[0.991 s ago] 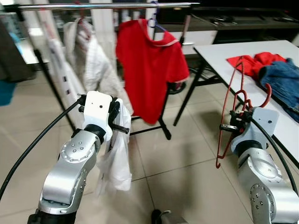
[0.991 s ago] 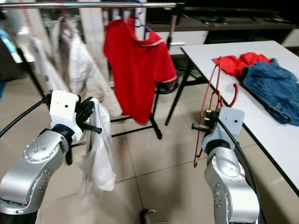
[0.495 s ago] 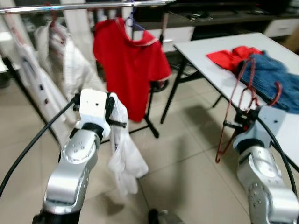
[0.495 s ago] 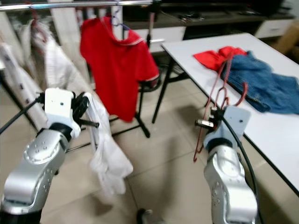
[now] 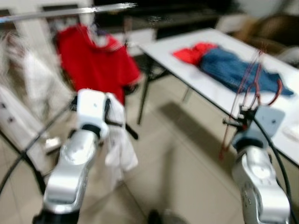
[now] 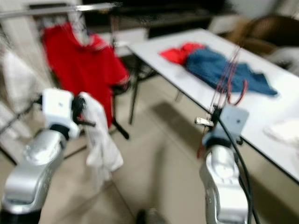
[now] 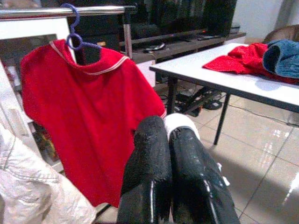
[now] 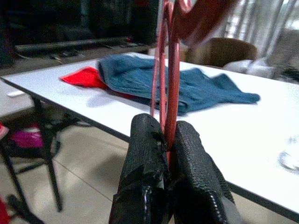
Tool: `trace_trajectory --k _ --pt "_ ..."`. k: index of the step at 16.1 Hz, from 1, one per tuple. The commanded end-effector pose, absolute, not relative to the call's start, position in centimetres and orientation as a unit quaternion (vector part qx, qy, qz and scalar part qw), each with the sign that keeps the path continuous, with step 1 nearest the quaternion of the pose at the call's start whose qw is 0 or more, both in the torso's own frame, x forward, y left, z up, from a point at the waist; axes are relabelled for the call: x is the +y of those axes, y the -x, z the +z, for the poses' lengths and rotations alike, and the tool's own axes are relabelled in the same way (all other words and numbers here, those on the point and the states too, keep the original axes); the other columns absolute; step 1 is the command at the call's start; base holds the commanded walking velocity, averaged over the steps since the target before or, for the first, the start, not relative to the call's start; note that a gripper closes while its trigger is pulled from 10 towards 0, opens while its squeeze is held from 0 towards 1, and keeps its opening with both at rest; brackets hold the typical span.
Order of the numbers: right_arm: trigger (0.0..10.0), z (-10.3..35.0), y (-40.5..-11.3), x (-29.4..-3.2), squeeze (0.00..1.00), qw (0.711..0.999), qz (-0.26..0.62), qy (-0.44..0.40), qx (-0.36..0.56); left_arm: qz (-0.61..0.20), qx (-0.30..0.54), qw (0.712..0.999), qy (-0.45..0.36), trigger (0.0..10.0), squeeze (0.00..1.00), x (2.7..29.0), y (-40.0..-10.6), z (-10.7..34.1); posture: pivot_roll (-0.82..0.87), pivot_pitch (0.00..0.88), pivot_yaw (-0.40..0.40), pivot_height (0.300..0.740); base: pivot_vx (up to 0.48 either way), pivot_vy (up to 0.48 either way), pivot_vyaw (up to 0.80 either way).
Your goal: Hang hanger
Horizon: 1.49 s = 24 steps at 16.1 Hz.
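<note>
Right hand: the right hand (image 8: 170, 158) was clenched on the red hanger (image 5: 247, 88), its two black fingers (image 8: 145, 163) pressed against the wire from either side.
Hanger: it stood upright above the right hand, held in the air beside the near edge of the bench (image 5: 219, 95), its hook curling out toward the bench.
Left hand: the left hand (image 7: 169, 161) was clenched on a white garment (image 5: 119, 149); the wrist view showed a scrap of white cloth pinched between the fingertips, and the head views showed the rest hanging limp below the hand, above the floor (image 5: 182, 154).
Rail: a metal clothes rail (image 7: 65, 11) ran across the back, with a red shirt (image 7: 88, 112) hanging from it on a purple hanger (image 7: 72, 28); the purple hook was sharp in the left wrist view and blurred in the head views.
Beside the red shirt: a pale garment (image 7: 32, 186) hung next to it.
Bench: a blue denim piece (image 8: 187, 88) lay near the middle, and a red cloth (image 8: 86, 77) touched it on the far side.
</note>
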State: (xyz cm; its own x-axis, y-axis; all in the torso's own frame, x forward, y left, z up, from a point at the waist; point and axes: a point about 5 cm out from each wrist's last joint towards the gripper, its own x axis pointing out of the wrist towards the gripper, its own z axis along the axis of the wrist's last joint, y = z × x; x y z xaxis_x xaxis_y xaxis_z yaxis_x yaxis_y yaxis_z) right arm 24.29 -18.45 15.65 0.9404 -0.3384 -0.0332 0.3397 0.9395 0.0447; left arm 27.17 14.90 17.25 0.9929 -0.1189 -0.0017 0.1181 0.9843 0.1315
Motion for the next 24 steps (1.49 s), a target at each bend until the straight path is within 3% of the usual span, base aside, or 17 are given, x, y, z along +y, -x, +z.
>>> trace_trajectory --k 1,3,6,8,10,12,18,24 --pt "10.0 16.0 -24.3 -18.8 0.00 0.983 -0.183 -0.016 0.003 -0.073 -0.013 0.995 -0.060 10.0 0.00 14.3 -27.2 17.8 0.04 0.028 -0.039 0.740 0.000 0.000 -0.80" --pt "10.0 15.9 -24.3 -18.8 0.00 0.983 -0.183 -0.014 0.003 -0.084 0.018 0.996 -0.024 10.0 0.00 13.9 -27.0 17.4 0.05 0.030 -0.038 0.740 0.000 0.000 -0.80" --pt "10.0 15.9 -24.3 -18.8 0.00 0.982 -0.189 -0.005 0.004 -0.070 0.027 0.997 -0.034 10.0 0.00 14.2 -27.0 17.2 0.05 0.030 -0.036 0.740 0.000 0.000 -0.80" --pt "10.0 16.1 -24.2 -18.7 0.00 0.983 -0.176 -0.052 -0.012 -0.058 0.025 0.997 -0.038 10.0 0.00 14.7 -27.2 17.2 0.05 0.031 -0.033 0.740 0.000 0.000 -0.80" --pt "10.0 16.1 -24.0 -19.9 0.00 0.970 -0.237 0.039 -0.034 -0.072 0.020 0.996 -0.056 10.0 0.00 14.8 -27.3 17.5 0.04 0.029 -0.033 0.740 0.000 0.000 -0.80" --pt "10.0 15.2 -24.0 -18.2 0.00 0.994 -0.082 -0.054 0.040 -0.127 0.040 0.990 -0.046 10.0 0.00 14.2 -26.9 17.3 0.04 0.024 -0.035 0.740 0.000 0.000 -0.80" --pt "10.0 14.0 -23.7 -17.6 0.00 0.992 -0.020 0.013 0.123 -0.114 0.042 0.992 -0.033 10.0 0.00 14.5 -26.6 16.9 0.02 0.008 -0.046 0.740 0.000 0.000 -0.79" --pt "10.0 15.1 -23.6 -17.3 0.00 0.993 0.044 -0.010 0.107 -0.122 0.033 0.991 -0.041 10.0 0.00 14.3 -26.9 17.1 0.02 0.000 -0.046 0.740 0.000 0.000 -0.73"
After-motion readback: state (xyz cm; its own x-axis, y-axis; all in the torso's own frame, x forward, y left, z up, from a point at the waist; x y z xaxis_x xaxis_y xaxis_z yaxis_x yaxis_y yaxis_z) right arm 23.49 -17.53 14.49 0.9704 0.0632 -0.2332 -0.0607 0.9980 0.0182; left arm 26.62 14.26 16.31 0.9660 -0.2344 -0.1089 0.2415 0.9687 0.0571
